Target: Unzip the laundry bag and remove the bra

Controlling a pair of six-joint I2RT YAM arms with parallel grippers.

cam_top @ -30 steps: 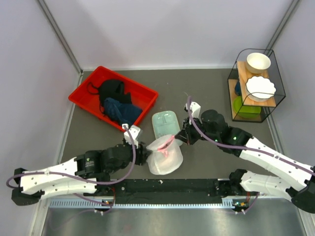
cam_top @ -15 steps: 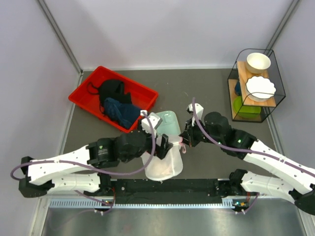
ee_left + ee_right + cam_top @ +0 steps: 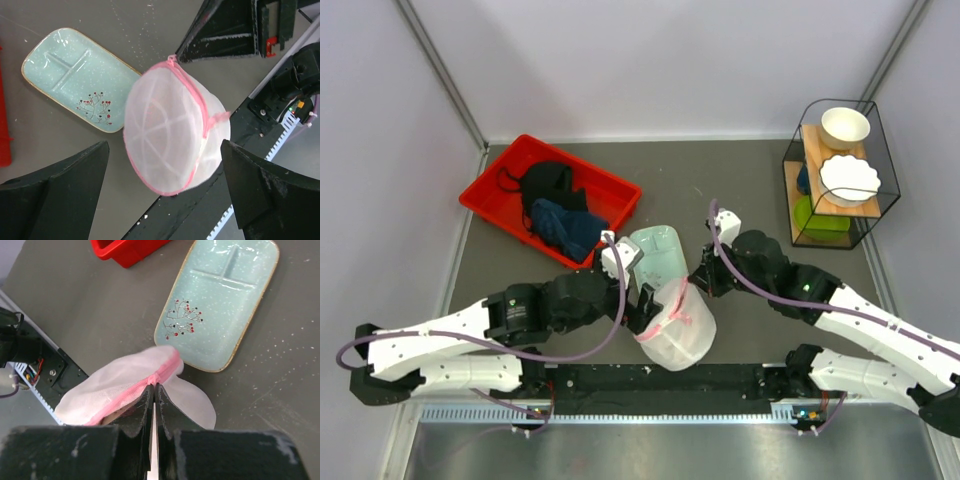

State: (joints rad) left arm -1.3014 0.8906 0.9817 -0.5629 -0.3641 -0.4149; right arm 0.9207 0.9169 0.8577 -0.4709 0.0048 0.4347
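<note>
As gripper point(image 3: 153, 386) pinches bag point(image 3: 112, 386), clothes point(image 3: 558, 214) in bin point(image 3: 486, 199)

White mesh laundry bag point(image 3: 676, 328), pink trim, tilted, just beside mint tray point(image 3: 655, 250).

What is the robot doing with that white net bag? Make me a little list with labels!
left gripper: open, one finger on each side of the laundry bag, not squeezing it
right gripper: shut, pinching the bag's pink trim
laundry bag: white mesh, right next to the mint tray
bra: not seen; nothing is out of the bag yet
red bin: holds a black garment and a dark blue cloth
</note>
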